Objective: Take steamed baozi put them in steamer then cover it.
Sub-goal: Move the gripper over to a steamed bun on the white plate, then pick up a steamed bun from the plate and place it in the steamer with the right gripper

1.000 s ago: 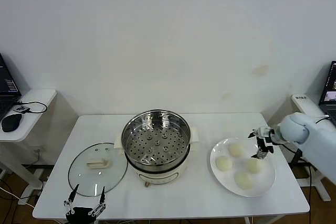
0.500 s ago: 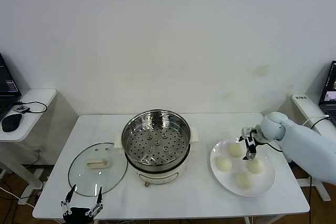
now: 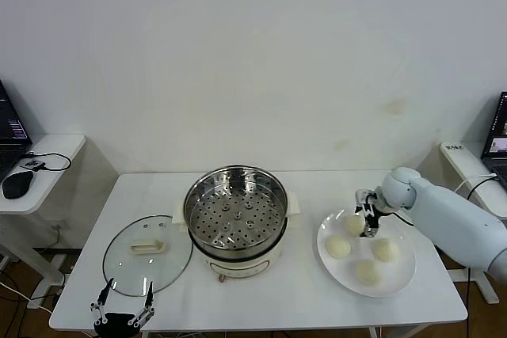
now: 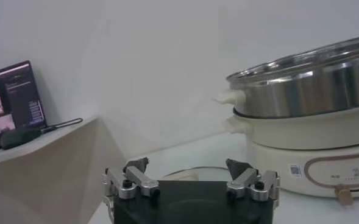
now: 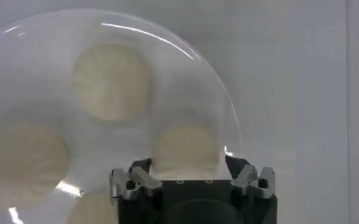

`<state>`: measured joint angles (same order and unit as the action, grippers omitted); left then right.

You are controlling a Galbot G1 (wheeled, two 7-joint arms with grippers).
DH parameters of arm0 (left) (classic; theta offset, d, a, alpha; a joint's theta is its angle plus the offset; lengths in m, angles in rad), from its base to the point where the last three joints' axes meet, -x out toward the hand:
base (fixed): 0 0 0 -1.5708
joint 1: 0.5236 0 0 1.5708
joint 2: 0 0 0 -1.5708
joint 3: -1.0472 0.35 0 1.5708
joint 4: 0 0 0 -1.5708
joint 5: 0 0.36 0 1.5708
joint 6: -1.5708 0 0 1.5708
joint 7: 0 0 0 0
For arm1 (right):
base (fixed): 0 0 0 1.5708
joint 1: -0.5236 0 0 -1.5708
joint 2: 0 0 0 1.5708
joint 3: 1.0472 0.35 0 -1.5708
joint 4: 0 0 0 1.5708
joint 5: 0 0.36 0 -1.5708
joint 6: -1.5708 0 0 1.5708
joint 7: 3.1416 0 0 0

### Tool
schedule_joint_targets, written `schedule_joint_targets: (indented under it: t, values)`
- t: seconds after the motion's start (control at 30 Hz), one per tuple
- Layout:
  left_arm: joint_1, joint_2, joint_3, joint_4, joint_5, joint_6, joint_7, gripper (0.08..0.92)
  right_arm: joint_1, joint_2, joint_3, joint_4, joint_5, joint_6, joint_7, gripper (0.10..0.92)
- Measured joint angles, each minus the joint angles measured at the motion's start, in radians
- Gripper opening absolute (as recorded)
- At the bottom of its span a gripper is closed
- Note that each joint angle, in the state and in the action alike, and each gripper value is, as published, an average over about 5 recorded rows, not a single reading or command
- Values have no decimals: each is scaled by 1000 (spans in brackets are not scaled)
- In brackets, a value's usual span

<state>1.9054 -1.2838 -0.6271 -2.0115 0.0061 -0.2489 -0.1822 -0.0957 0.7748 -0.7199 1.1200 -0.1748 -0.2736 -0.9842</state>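
Four cream-white baozi lie on a white plate (image 3: pixel 402 277): a back one (image 3: pixel 352 225), a left one (image 3: pixel 338 247), a right one (image 3: pixel 386 249) and a front one (image 3: pixel 367 272). My right gripper (image 3: pixel 366 225) is open and hangs just over the back baozi. In the right wrist view that baozi (image 5: pixel 185 148) sits between the spread fingers of the right gripper (image 5: pixel 188 175), with three more baozi (image 5: pixel 111 82) to its left. The steel steamer (image 3: pixel 235 219) stands open, its perforated tray bare. The glass cover (image 3: pixel 147 252) lies flat to its left. My left gripper (image 3: pixel 123 312) is open and empty at the table's front left edge.
The left wrist view shows the left gripper (image 4: pixel 188 176) above the table, with the steamer's side (image 4: pixel 307 91) ahead. A side table with a laptop (image 4: pixel 11 97) and a mouse (image 3: pixel 16 184) stands at far left. Another laptop (image 3: pixel 497 144) stands at far right.
My right gripper has moved left across the plate, from over its right side to over the back baozi. The left gripper has hardly moved.
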Motion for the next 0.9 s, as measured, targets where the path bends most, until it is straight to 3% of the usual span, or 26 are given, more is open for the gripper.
schedule_joint_targets:
  t: [0.4, 0.9]
  values:
    - [2, 0, 4, 2, 0, -5, -4, 823, -9, -8, -4, 7, -12, -4, -8, 596]
    - [-11, 19, 17, 7, -9, -9, -5, 823, 89, -78, -45, 81, 51, -5, -16, 619]
